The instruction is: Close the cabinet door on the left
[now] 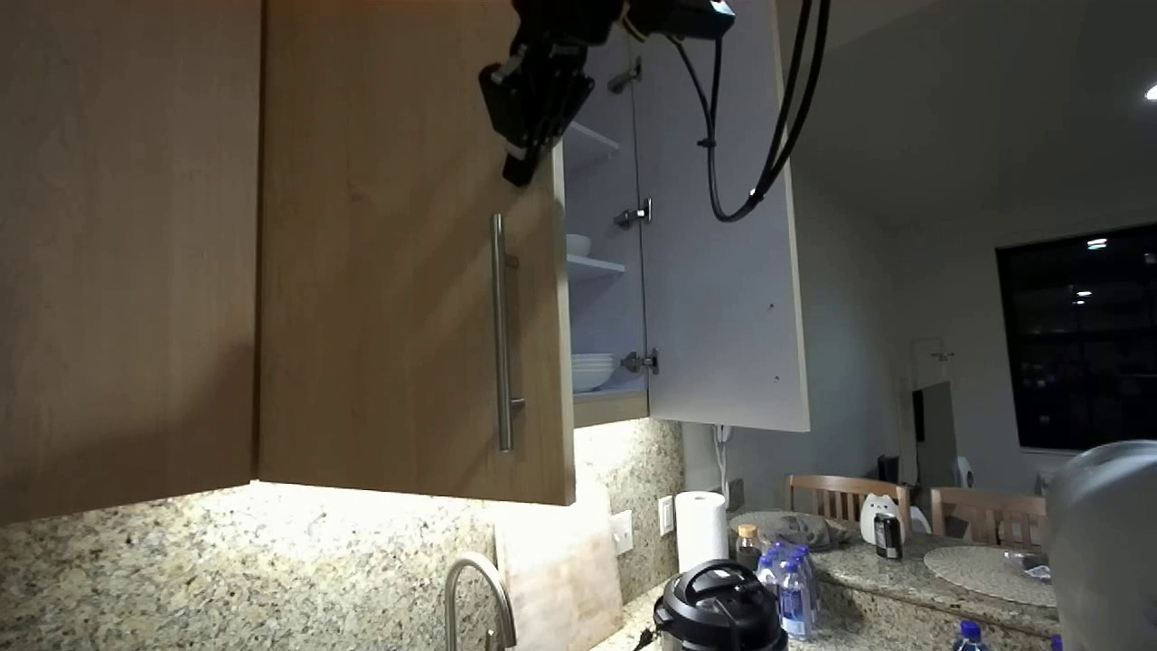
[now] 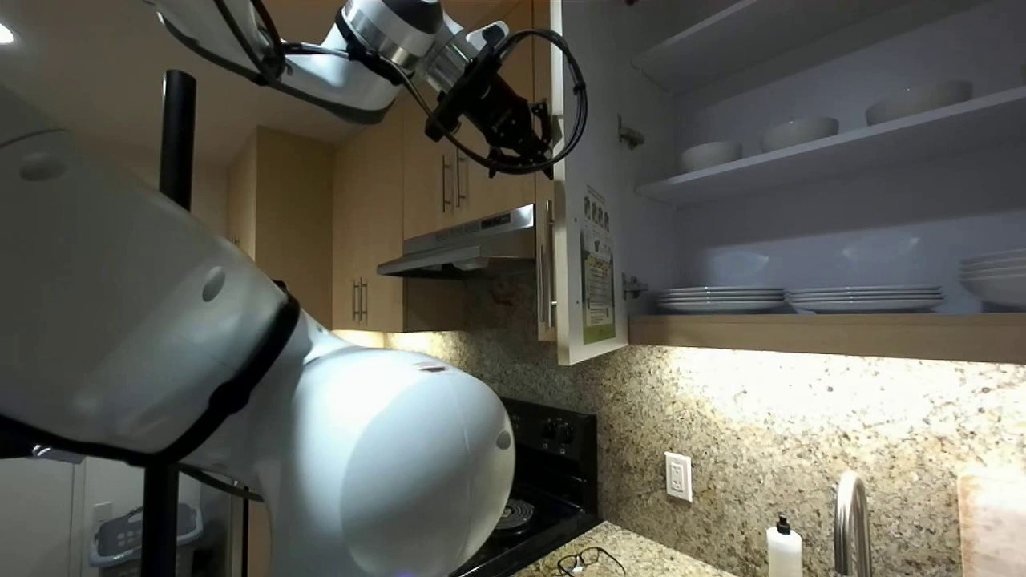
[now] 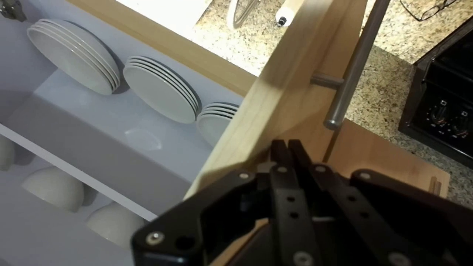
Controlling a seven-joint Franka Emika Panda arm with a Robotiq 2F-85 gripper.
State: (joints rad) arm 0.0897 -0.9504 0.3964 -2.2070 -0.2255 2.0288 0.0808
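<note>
Cabinet door (image 1: 398, 271) hanging above countertop (image 2: 661, 559), near its edge by stove (image 2: 553, 425), standing ajar, free side jutting out from cabinet (image 2: 826, 335). Outer face showing flat light-brown wood grain; inner face showing white, bearing printed notice (image 2: 597, 272). Long brushed-metal bar handle (image 1: 502, 334) running vertically near free side. Gripper (image 3: 286, 143) pointing toward wood above handle, fingers lying together; whether tips are touching door, hard to tell.

- We can read no words.
- On the inside of the cabinet door (image 2: 601, 164) we see a printed sheet (image 2: 598, 272), text too small.
- Beside two stove knobs (image 3: 438, 115) we see square signs (image 3: 443, 102).
</note>
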